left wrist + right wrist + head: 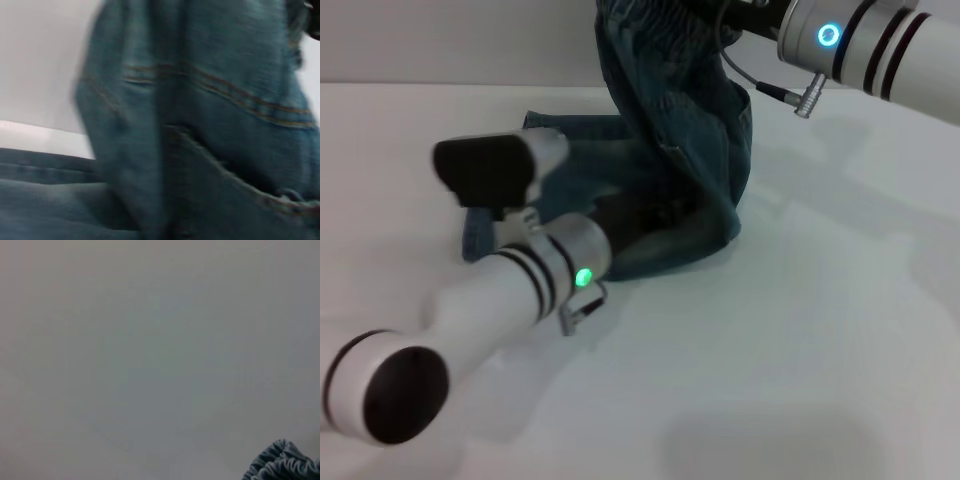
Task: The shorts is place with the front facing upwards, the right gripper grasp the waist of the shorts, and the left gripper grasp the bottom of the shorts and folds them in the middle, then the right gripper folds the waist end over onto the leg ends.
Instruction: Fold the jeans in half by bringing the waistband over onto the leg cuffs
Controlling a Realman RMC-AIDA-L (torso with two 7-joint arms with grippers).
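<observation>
The right hand [745,10], at the frame's upper edge, is hoisting the shorts [685,130] by the waist [282,462]; its grip is hidden. Denim is close to the left hand [520,215] at centre left, risking a snag.

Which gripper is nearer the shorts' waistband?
Right. The right gripper is up at the raised waistband, apparently holding it; the left gripper sits low at the shorts' table-level end.
</observation>
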